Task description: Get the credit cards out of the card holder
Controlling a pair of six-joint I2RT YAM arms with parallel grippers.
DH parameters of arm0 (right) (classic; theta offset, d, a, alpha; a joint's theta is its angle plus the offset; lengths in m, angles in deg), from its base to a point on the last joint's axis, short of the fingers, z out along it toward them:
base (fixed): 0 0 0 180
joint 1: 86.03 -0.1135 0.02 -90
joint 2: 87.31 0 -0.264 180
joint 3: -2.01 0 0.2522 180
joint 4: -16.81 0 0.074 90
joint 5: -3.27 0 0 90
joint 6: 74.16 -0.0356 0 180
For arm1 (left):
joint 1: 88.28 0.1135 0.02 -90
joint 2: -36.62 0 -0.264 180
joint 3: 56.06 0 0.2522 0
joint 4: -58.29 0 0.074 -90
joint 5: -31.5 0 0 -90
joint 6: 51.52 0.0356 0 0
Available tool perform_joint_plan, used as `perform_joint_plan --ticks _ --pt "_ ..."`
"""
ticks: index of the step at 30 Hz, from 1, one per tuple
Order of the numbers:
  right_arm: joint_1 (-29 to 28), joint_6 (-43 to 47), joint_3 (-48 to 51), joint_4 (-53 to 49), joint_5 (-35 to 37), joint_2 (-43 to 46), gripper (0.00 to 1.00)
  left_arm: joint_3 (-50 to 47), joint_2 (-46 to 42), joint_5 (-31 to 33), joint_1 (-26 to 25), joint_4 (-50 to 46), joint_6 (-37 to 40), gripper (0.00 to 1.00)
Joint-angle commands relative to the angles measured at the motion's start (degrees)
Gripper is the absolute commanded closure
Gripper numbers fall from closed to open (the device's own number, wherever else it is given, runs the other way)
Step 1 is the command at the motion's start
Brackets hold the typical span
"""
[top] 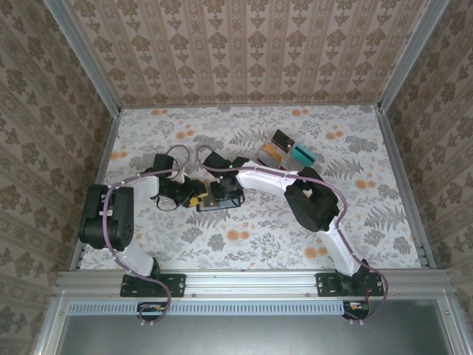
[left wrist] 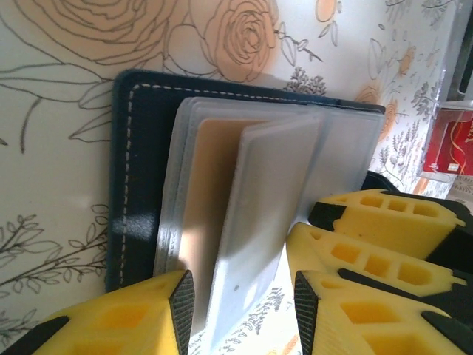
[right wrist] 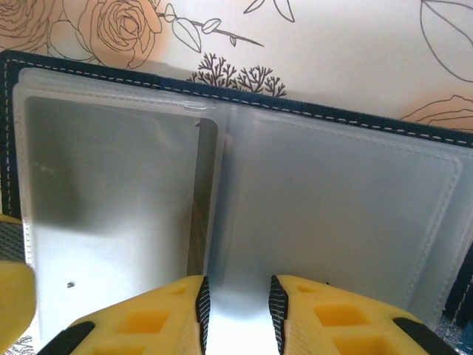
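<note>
Floral table (top: 355, 214) is carrying the navy card holder (left wrist: 140, 185), lying open mid-table. Over it, the left gripper (left wrist: 244, 292) is straddling a raised clear sleeve (left wrist: 273, 207), jaws half open. The right gripper (right wrist: 236, 288) is sitting narrowly parted at the sleeves' edge, grip unclear. One tan card (left wrist: 211, 185) is showing inside.

A raised sleeve (left wrist: 266, 222) half hides the tan-orange card (left wrist: 214, 185).
</note>
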Motion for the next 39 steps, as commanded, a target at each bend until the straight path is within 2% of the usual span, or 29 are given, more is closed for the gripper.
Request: perform_joint_plan --ticks 1,5,8,14,18,24,25,27,31,39 --pt "0.44 -1.08 2.27 -0.33 -1.37 -1.9 0.67 1.59 1.1 -0.31 -0.13 -0.61 0.63 0.57" --pt "0.59 -1.08 2.46 0.02 -1.96 -1.89 0.67 1.63 1.74 -1.86 -0.31 0.75 0.59 0.58" --pt "0.63 -1.08 2.51 0.53 -2.52 -1.68 0.67 1.71 1.78 -3.01 -0.48 1.79 0.49 0.63" --pt "1.51 -1.12 2.47 1.69 -3.94 1.16 0.68 2.23 1.7 -2.82 -0.45 1.31 0.98 0.81" --pt "2.32 -1.38 5.53 5.4 -6.33 6.55 0.63 2.68 1.36 -1.42 -0.44 -0.77 2.43 0.89" --pt "3.0 -2.45 13.16 14.08 -8.85 16.51 0.52 3.74 -0.65 0.92 0.0 -4.77 5.51 0.93" --pt "3.07 -2.67 14.81 15.76 -9.06 18.17 0.5 3.72 -0.8 -0.2 0.04 -3.83 4.86 0.9" --pt "3.22 -2.79 17.79 18.84 -9.44 21.15 0.47 3.2 -0.73 -2.88 -0.11 0.16 1.66 0.77" --pt "4.2 -3.27 21.37 20.7 -7.91 25.17 0.45 3.33 0.1 -6.4 -2.23 6.83 -3.55 0.6" --pt "5.93 -3.38 26.31 21.23 -3.95 29.89 0.44 5.11 1.93 -7.32 -7.54 12.96 -10.25 0.39"
